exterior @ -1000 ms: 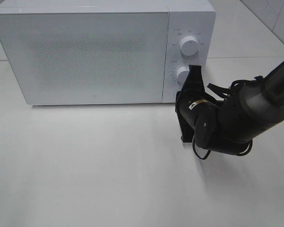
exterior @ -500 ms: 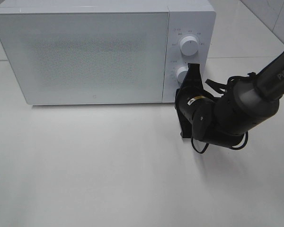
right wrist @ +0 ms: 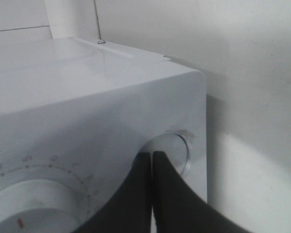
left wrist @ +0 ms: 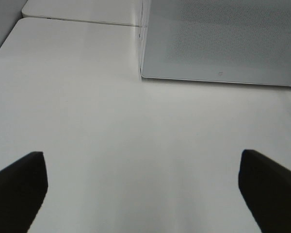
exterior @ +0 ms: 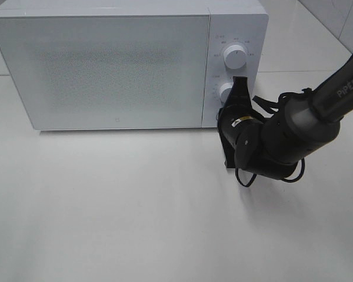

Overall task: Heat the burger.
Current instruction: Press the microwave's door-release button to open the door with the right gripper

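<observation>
The burger is out of view. The white microwave [exterior: 106,70] stands at the back of the table with its door closed; its door corner [left wrist: 218,39] shows in the left wrist view. My right gripper [exterior: 240,83] is shut with nothing in it. Its tips [right wrist: 152,155] rest against a round control [right wrist: 174,145] near the corner of the panel, beside the lower dial [exterior: 225,92]. The upper dial [exterior: 235,57] is uncovered. My left gripper [left wrist: 145,194] hangs open over bare table, its dark fingers [left wrist: 19,189] far apart. It does not show in the exterior view.
The white table [exterior: 135,205] runs in front of the microwave. The right arm's black wrist and cables [exterior: 270,147] sit low before the control panel. A tiled wall [exterior: 347,23] lies at the back right.
The right arm's body has shifted slightly left and towards the microwave. Its shut tips stay at the control panel. The door stays closed.
</observation>
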